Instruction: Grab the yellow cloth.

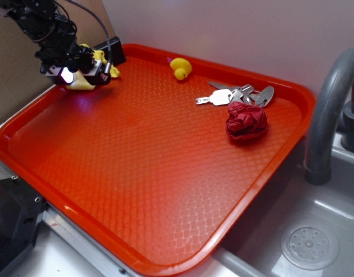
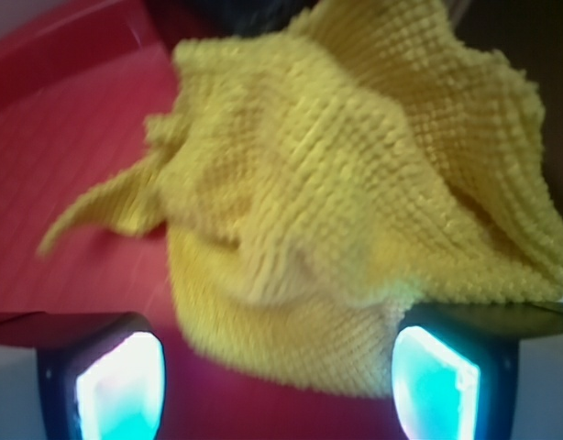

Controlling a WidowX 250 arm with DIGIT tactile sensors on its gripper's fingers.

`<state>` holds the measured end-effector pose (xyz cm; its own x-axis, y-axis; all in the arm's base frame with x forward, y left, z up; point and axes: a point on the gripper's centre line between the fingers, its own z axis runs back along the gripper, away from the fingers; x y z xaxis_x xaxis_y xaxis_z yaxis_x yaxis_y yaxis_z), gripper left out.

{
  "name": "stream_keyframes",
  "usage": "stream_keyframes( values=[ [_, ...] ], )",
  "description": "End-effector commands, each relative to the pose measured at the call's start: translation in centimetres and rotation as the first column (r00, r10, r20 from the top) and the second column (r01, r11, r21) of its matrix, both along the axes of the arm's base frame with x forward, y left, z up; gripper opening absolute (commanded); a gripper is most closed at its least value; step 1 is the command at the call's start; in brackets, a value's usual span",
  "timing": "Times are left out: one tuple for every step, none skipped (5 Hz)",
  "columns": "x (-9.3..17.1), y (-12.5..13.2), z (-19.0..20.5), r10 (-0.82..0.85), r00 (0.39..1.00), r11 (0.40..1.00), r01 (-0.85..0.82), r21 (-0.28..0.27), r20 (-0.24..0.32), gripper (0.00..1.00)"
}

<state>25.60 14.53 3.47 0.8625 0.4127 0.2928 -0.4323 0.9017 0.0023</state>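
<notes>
Two views record the same instant. Exterior view: a red plastic tray (image 1: 148, 173) with a waffle-textured floor lies beside a steel sink (image 1: 315, 231), whose grey faucet (image 1: 330, 109) arches over the tray's right rim and whose round drain strainer (image 1: 309, 247) shows at lower right. The black gripper (image 1: 79, 72) of the WidowX arm sits over the tray's far left corner, directly on the yellow cloth (image 1: 85, 82), which bulges out beneath and beside the claw, near the rim there. Along the far edge rests a small yellow rubber duck (image 1: 180, 68); to its right lies a bunch of silver keys (image 1: 234, 95), and just in front of the keys, touching or nearly so, a crumpled dark red fabric ball (image 1: 246, 124). Duck, keys and ball all lie well apart from the cloth. Wrist view: the cloth (image 2: 355, 202) fills most of the frame, its nubby weave heaped in folds (one thin corner trails to the left) over the red tray floor (image 2: 71, 174). Both fingertips (image 2: 121, 390) appear at the bottom corners, set wide, with the lower edge of the cloth lying in the gap between them; the right tip meets the fabric's edge, the left stands clear, so the claw is spread and grips nothing.
</notes>
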Motion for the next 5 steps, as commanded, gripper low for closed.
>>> stream_keyframes(
  values=[
    [2.1,0.6,1.3,-0.03,0.996,0.999,0.028,0.025,0.083,1.0],
    [1.7,0.7,1.2,-0.015,0.997,0.999,0.012,0.042,0.074,0.0],
    [1.5,0.7,1.0,-0.021,0.998,0.999,0.018,0.042,0.066,0.0],
    [1.2,0.4,0.8,-0.026,0.998,0.999,0.023,0.046,0.063,0.0],
    [1.0,0.3,0.5,-0.025,0.998,0.999,0.023,0.047,0.058,0.0]
  ],
)
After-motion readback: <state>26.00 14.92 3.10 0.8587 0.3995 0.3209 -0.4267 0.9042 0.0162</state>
